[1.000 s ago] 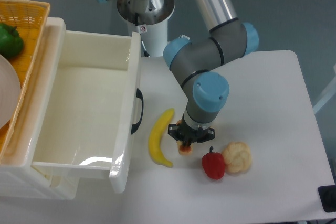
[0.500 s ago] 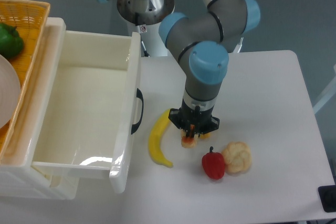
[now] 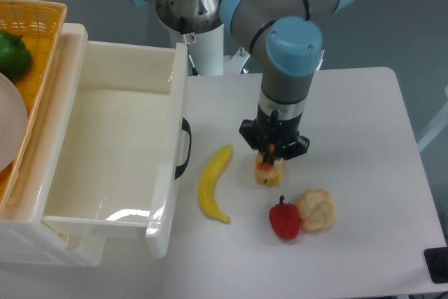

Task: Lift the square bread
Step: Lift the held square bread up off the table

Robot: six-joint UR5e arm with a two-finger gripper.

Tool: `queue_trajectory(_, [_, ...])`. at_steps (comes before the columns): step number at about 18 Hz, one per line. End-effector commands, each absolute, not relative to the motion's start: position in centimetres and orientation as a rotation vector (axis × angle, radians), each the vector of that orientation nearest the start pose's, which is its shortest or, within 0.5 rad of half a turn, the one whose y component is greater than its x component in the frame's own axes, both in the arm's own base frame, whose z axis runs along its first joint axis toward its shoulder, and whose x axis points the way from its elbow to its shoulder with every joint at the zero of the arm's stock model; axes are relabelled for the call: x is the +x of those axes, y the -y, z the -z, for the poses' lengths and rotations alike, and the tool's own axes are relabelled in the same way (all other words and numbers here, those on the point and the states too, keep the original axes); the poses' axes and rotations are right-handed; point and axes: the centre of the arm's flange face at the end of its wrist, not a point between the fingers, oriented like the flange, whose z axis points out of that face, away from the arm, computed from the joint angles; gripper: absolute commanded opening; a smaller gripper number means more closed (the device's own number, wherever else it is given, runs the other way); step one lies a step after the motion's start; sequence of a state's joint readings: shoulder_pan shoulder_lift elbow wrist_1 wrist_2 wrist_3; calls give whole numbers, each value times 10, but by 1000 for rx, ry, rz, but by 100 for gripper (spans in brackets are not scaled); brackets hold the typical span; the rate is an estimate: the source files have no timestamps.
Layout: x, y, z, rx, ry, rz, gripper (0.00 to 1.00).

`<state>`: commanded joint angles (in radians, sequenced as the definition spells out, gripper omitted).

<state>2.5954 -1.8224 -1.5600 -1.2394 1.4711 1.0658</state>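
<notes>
The square bread [image 3: 269, 174] is a small orange-brown piece in my gripper [image 3: 270, 160], which is shut on its top. It sits in the middle of the table view, lifted well off the white tabletop, between the banana and the bun. The fingers are mostly hidden behind the black wrist flange and the bread's upper end.
A yellow banana [image 3: 213, 184] lies left of the bread. A red pepper [image 3: 284, 220] and a round beige bun [image 3: 316, 209] sit just below right. A large white bin [image 3: 105, 145] with a black handle stands at left, beside an orange basket [image 3: 35, 19] holding a green pepper [image 3: 12, 54].
The gripper has risen and shifted right and back with the bread in it. The bread has left its spot next to the banana's lower end.
</notes>
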Motion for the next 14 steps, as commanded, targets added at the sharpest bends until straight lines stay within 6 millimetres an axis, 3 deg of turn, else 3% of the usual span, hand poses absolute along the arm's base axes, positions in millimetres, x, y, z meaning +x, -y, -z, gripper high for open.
queue_trajectory(7, [-439,-407,-403,-3073,-75,-66,0])
queue_trajectory(14, [-435,-403,-403,-3112,-88,-75,0])
